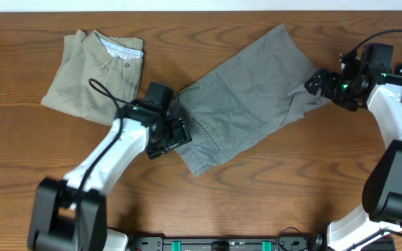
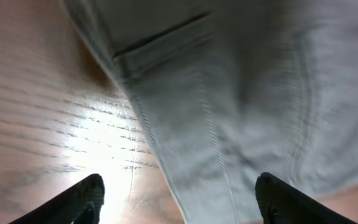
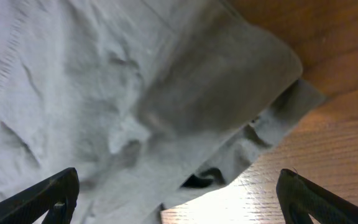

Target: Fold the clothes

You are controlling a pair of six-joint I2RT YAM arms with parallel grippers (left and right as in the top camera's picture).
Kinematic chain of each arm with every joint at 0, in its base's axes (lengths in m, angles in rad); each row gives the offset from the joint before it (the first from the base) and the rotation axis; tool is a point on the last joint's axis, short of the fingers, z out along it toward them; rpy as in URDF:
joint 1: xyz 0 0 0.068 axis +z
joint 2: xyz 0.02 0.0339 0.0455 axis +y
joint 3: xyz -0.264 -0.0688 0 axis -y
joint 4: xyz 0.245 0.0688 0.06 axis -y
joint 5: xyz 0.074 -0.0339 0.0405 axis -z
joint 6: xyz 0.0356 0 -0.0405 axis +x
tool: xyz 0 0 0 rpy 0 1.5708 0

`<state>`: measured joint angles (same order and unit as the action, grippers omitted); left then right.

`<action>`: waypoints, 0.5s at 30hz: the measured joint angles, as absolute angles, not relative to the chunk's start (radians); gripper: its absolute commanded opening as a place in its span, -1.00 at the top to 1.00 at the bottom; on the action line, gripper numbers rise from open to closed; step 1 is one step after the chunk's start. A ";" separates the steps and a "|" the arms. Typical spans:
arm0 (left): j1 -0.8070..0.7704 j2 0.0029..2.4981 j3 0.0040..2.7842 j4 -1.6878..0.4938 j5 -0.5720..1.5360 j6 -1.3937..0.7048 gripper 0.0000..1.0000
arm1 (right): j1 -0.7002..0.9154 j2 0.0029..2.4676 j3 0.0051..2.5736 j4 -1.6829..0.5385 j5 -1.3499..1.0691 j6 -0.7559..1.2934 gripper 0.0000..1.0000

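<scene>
Here, the left gripper (image 2: 179,186) stands with its jaws spread wide and grasps nothing, poised just over the lower-left end of the grey shorts (image 1: 246,97), whose stitched edge and pocket slit run between its fingers (image 2: 86,199) in the left wrist view. Likewise, the right gripper (image 3: 179,177) is spread wide and empty above the rumpled leg hem at the opposite end. The grey shorts lie slanted across the middle of the wooden surface (image 1: 292,181), and the khaki shorts (image 1: 93,73) rest folded at its far-left corner.
</scene>
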<state>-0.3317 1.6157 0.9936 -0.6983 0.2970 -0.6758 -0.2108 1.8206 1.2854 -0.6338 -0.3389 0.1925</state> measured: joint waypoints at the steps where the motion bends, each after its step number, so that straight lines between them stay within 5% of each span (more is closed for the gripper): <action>1: -0.329 1.638 0.994 -0.692 0.303 -0.700 -0.62 | -0.211 1.825 1.285 -0.636 -0.337 0.190 -0.98; 5: -0.313 1.728 0.993 -0.647 0.338 -0.776 -0.55 | -0.211 1.828 1.285 -0.640 -0.335 0.178 -0.90; 15: -0.297 1.846 1.015 -0.554 0.508 -0.844 0.53 | -0.211 1.828 1.285 -0.638 -0.347 0.154 -0.52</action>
